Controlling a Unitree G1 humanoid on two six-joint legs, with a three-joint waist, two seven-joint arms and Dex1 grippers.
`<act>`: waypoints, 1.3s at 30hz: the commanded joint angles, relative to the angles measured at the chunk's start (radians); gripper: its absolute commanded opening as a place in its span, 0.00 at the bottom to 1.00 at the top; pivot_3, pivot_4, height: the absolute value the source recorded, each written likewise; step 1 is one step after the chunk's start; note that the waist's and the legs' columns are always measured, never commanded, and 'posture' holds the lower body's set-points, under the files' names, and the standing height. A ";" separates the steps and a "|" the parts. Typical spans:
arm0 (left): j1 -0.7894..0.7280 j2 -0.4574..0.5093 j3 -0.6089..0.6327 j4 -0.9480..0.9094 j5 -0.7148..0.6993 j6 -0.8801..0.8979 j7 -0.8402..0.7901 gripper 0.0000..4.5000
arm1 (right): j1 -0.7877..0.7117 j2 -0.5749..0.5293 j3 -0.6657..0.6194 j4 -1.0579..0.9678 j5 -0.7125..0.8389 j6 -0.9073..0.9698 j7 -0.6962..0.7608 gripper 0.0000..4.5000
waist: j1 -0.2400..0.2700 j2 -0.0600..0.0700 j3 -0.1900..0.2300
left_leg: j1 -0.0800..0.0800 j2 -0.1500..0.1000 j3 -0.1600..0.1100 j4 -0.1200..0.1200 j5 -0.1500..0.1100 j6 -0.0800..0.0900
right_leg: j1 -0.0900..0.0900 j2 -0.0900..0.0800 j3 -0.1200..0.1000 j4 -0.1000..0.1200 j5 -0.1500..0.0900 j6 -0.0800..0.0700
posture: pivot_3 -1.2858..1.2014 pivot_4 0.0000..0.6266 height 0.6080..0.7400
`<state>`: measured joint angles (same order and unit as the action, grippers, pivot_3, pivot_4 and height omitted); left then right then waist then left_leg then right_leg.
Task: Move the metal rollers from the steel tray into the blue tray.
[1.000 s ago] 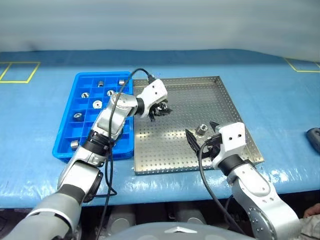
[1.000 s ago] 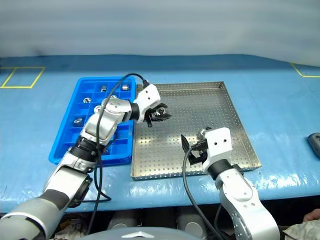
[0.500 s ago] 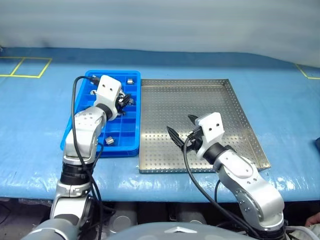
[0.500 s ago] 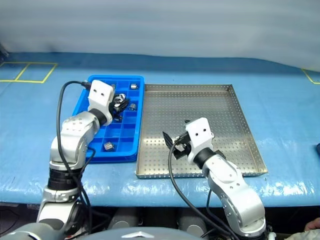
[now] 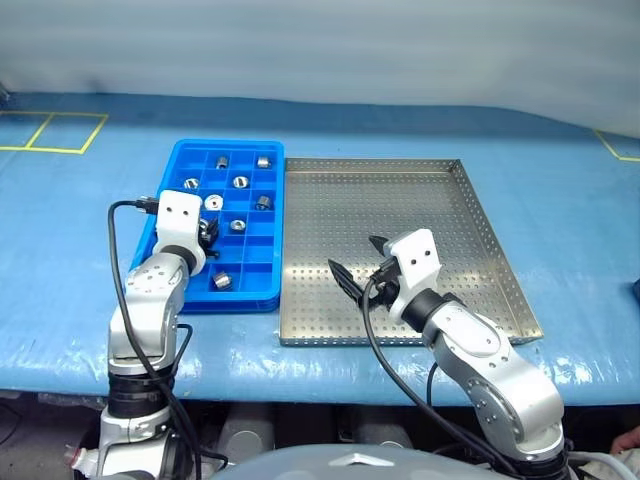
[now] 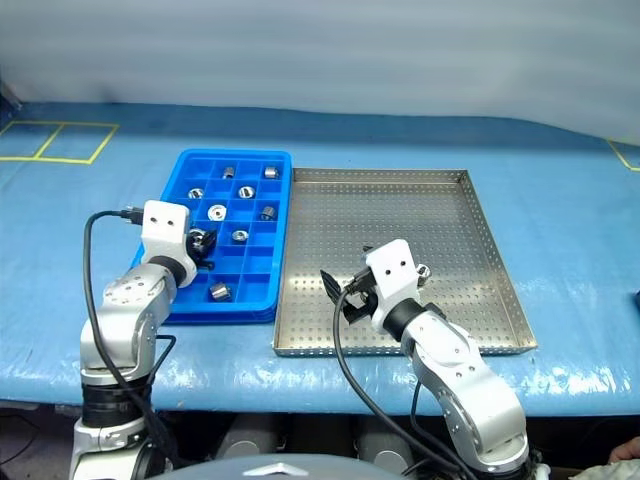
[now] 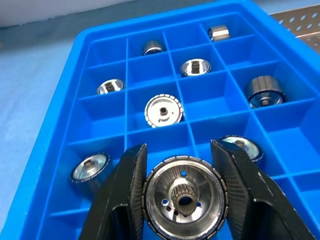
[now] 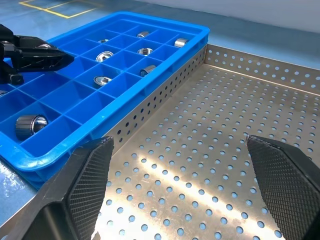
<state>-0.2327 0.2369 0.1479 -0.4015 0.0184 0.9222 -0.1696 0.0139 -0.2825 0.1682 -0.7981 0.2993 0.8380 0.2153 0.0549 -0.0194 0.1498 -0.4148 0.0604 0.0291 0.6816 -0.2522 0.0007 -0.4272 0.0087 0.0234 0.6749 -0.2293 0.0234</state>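
The blue tray (image 5: 272, 240) lies left of the steel tray (image 5: 400, 205), rims touching. Several metal rollers (image 5: 237, 225) sit in separate compartments of the blue tray. My left gripper (image 5: 207, 232) hovers over that tray's near left compartments, shut on a wide toothed metal roller (image 7: 184, 200) gripped by its rim. My right gripper (image 5: 358, 262) stands open and empty over the near middle of the steel tray, fingers (image 8: 87, 175) spread wide. One small roller (image 6: 422, 270) peeks out beside the right hand on the perforated floor.
Both trays rest on a blue table cover (image 5: 560, 200) with yellow tape marks (image 5: 55, 132) at the far left. A dark object (image 5: 636, 290) shows at the right edge. The table's front edge runs just below the trays.
My left gripper has carried the roller leftward from over the steel tray to the blue tray's left side, turning and sinking slightly. The head view also shifted. The right gripper moved leftward.
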 commanded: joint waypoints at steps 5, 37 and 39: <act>0.046 -0.007 0.023 -0.055 -0.022 0.015 0.019 0.38 | -0.005 0.005 -0.009 -0.032 0.013 -0.006 0.000 1.00 | 0.000 0.000 0.000 | 0.000 0.000 0.000 0.000 0.000 0.000 | 0.000 0.000 0.000 0.000 0.000 0.000 | 0.59 0.24 1.00; -0.430 -0.026 -0.377 0.366 -0.216 -0.239 -0.440 0.99 | 0.312 0.035 -0.192 -0.249 -0.010 -0.035 -0.143 1.00 | -0.053 -0.001 0.000 | 0.000 -0.001 0.004 0.000 0.000 0.000 | 0.000 0.000 0.001 -0.001 -0.003 -0.005 | 0.49 0.24 1.00; -0.473 -0.051 -0.423 0.448 -0.194 -0.303 -0.473 0.99 | 0.331 0.034 -0.183 -0.249 -0.016 -0.055 -0.158 1.00 | -0.065 0.000 0.000 | 0.000 -0.001 0.004 0.000 0.000 0.000 | 0.000 0.000 0.002 -0.002 -0.003 -0.005 | 0.48 0.24 1.00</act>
<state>-0.6751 0.1987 -0.2430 0.0085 -0.1937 0.6828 -0.6129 0.3421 -0.2468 -0.0109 -1.0017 0.2872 0.8191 0.0725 -0.0099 -0.0199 0.1499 -0.4152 0.0593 0.0336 0.6818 -0.2523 0.0010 -0.4274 0.0084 0.0252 0.6731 -0.2323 0.0188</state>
